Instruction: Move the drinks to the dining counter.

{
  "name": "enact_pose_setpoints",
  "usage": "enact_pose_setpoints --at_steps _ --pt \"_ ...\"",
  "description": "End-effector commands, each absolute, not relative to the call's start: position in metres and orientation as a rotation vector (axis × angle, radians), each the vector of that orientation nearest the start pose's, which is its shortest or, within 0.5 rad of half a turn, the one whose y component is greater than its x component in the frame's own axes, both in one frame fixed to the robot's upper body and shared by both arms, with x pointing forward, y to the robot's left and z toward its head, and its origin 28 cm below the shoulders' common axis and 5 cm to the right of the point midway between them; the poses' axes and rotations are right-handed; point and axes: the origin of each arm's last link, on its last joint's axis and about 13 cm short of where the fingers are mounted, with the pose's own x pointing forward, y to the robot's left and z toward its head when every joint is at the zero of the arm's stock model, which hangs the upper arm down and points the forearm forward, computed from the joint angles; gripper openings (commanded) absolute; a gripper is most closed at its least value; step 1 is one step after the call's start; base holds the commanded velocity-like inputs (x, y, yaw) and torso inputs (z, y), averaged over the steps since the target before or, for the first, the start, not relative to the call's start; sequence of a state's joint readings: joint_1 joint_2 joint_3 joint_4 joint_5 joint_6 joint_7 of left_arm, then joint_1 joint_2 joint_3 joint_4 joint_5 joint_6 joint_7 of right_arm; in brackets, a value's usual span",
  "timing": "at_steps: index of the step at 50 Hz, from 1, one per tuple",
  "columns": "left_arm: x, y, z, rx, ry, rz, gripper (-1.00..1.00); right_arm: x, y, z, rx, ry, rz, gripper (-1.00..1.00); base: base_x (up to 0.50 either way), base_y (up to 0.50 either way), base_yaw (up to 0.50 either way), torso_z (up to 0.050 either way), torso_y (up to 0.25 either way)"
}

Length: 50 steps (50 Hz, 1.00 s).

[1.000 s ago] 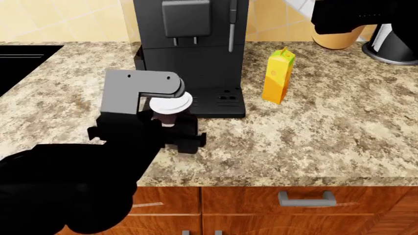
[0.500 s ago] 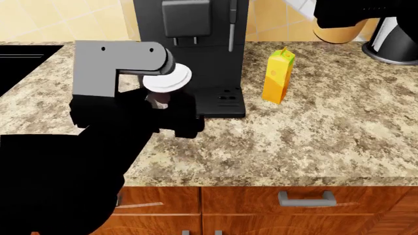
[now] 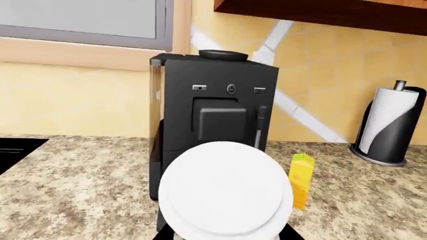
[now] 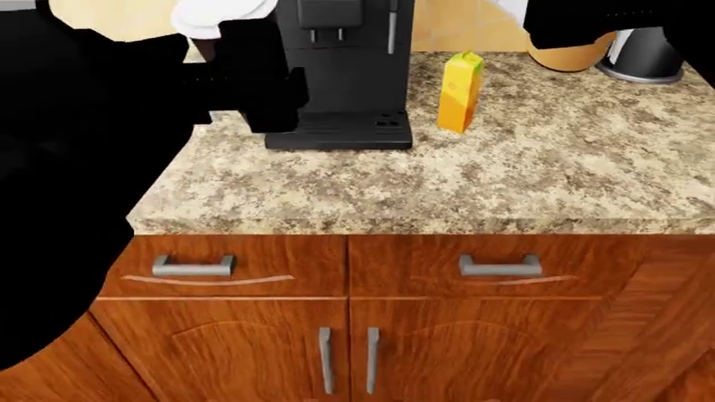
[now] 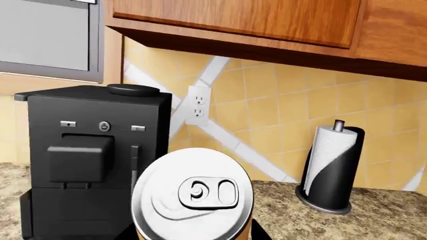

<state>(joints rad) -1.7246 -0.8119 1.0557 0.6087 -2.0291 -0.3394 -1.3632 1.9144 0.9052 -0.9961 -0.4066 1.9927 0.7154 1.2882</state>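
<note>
left tool (image 4: 251, 79) closed around paper cup (image 3: 225, 192), lifted

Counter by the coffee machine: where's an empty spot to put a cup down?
The granite counter is bare between the coffee machine, the juice carton and its front edge. Near the back wall it is crowded: the carton and paper towel holder.
</note>
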Motion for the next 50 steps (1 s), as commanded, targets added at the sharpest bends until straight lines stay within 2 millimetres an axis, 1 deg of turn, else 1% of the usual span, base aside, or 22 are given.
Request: enact_pose_setpoints --at_steps 1,5,7,9,10,11,15,50 --pt "0.1816 0.1803 0.3651 -0.116 -0.063 -0.114 -1.0 0.1962 -0.1138 0.3953 -0.147 -0.161 -0.077 -1.0 -0.5 0.03 0.0 0.0 0.0" --pt "0.182 0.1801 0.364 -0.111 -0.062 -0.111 -1.0 0.1965 -0.114 0.3955 -0.146 -0.186 -0.071 -1.0 -0.5 0.03 0.0 0.003 0.0" --pt "0.183 0.1805 0.3632 -0.109 -0.059 -0.108 -1.0 0.1982 -0.1146 0.3971 -0.134 -0.195 -0.082 -1.0 0.0 0.0 0.0 0.0 0.0" --pt "0.1835 0.1806 0.3628 -0.108 -0.057 -0.106 -1.0 0.1979 -0.1153 0.3971 -0.146 -0.203 -0.084 -1.0 0.0 0.0 0.0 0.0 0.0" --pt "0.1838 0.1807 0.3626 -0.108 -0.056 -0.104 -1.0 0.1978 -0.1165 0.397 -0.175 -0.179 -0.104 -1.0 0.0 0.0 0.0 0.0 0.0" --pt "0.1839 0.1807 0.3625 -0.107 -0.056 -0.104 -1.0 0.198 -0.1166 0.3966 -0.158 -0.202 -0.1 -1.0 0.0 0.0 0.0 0.0 0.0" --pt "0.1838 0.1811 0.3633 -0.107 -0.059 -0.103 -1.0 0.1989 -0.1173 0.3961 -0.204 -0.193 -0.124 -1.0 -0.04 0.0 0.5 0.0 0.0" --pt "0.1825 0.1823 0.3675 -0.123 -0.082 -0.108 -1.0 0.1974 -0.1141 0.3954 -0.216 -0.182 -0.121 -1.0 -0.02 0.0 0.5 0.0 0.0"
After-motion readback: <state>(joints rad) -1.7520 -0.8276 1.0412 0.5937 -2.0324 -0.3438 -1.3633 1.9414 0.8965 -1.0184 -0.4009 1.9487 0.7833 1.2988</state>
